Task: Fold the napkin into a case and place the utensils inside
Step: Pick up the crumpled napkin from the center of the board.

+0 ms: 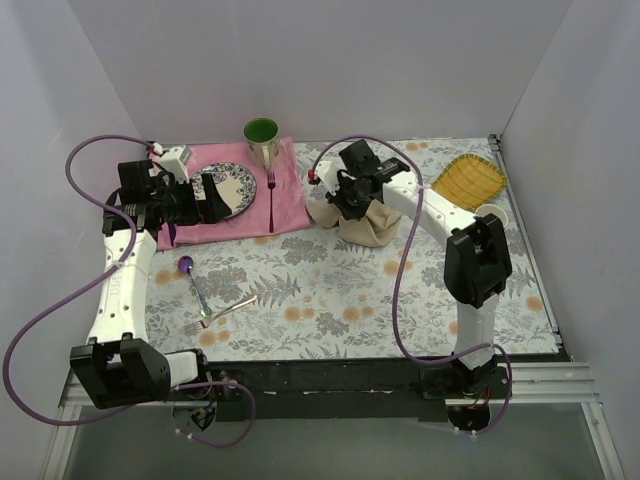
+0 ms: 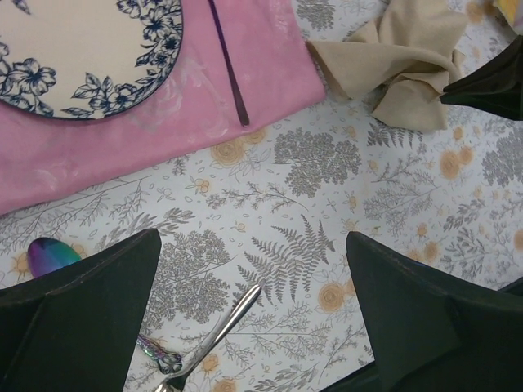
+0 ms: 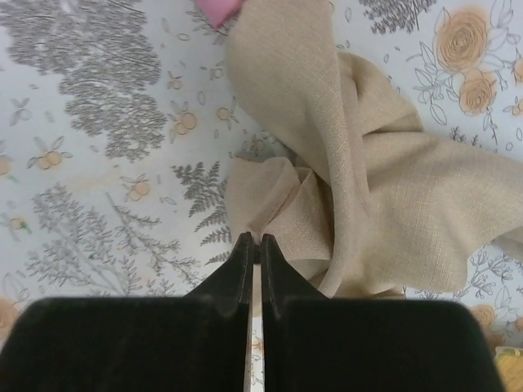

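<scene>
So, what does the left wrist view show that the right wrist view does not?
Only the left wrist view: the white plate with blue flowers, the dark purple utensil, the iridescent bowl of the metal spoon, the handle of the pale silver fork and the open left gripper. Both: the right gripper closed on a fold of the beige-tan cloth napkin, the pink cloth mat and the flowered tablecloth.

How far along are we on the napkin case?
Nothing folded yet. The beige-tan cloth napkin lies crumpled; the right gripper is shut on its edge. Left: folding it, then loading the iridescent metal spoon and pale fork, both lying loose.
</scene>
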Controlling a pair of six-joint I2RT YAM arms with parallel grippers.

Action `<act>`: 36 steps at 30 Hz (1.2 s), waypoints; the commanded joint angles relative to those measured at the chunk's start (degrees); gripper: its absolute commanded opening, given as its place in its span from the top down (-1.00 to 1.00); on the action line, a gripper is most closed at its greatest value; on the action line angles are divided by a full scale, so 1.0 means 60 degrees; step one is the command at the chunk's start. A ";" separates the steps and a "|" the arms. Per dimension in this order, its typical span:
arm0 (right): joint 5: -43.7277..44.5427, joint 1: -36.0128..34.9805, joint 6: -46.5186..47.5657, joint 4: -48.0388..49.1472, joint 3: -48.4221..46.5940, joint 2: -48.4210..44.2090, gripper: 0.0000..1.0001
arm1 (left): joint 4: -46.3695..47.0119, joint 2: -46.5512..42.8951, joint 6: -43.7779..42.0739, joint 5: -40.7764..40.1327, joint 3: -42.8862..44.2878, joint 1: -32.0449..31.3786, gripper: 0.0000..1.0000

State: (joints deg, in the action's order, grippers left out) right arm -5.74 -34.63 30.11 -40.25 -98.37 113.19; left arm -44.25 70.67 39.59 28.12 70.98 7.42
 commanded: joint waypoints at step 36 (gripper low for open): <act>-0.1302 0.0191 -0.1561 0.2445 0.1305 -0.7906 0.97 | 0.3722 -0.0646 -0.1985 0.1851 -0.3831 -0.5423 -0.86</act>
State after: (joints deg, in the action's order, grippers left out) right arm -20.29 -33.61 22.13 -30.50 -94.30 68.47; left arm -32.80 66.24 25.76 47.05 51.86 -18.37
